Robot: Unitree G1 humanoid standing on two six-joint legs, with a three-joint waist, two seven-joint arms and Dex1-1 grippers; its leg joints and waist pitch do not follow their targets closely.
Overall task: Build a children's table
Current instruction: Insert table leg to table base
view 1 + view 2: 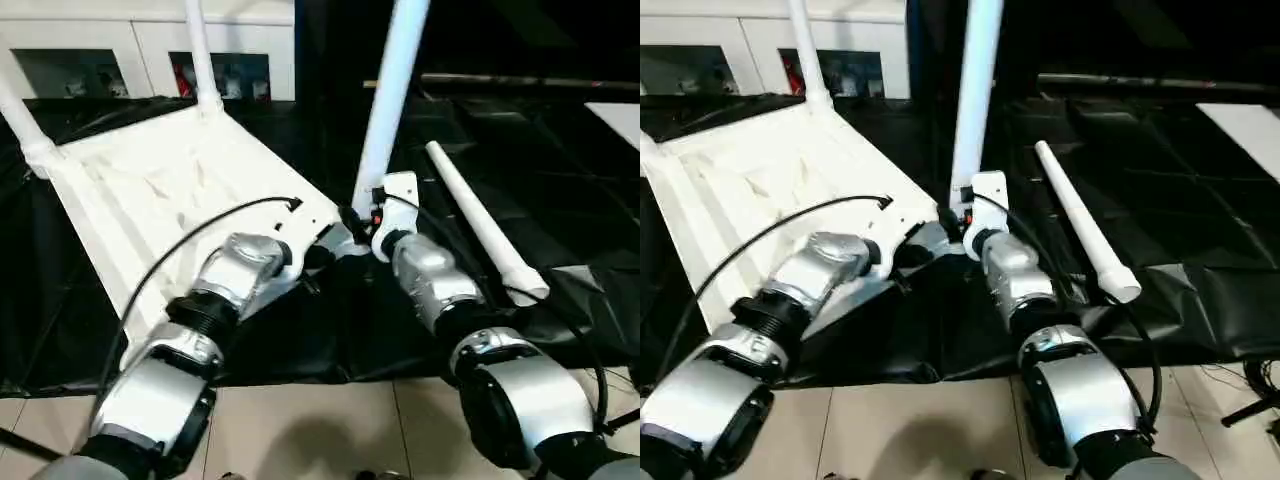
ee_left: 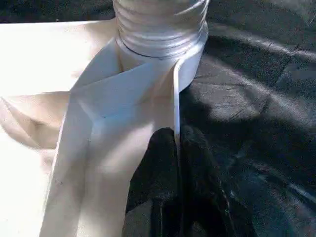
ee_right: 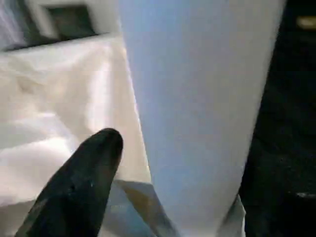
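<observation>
The white tabletop [image 1: 150,190] lies underside up on a black sheet. White legs stand in its corner sockets: one at the far left [image 1: 20,125], one at the back [image 1: 200,50] and one at the near right corner [image 1: 390,100]. A loose leg [image 1: 485,225] lies on the sheet to the right. My left gripper [image 2: 177,136] is shut on the tabletop's thin rim just below the near right socket [image 2: 160,29]. My right gripper [image 1: 358,222] is at the base of that standing leg [image 3: 197,98]. Its one visible finger [image 3: 89,173] stands apart from the leg; the other is hidden behind it.
A white cabinet with glass doors [image 1: 120,50] stands behind the tabletop. The black sheet [image 1: 560,180] covers the work table to the right, and pale tiles [image 1: 330,430] lie in front. A black cable [image 1: 170,250] arches over my left forearm.
</observation>
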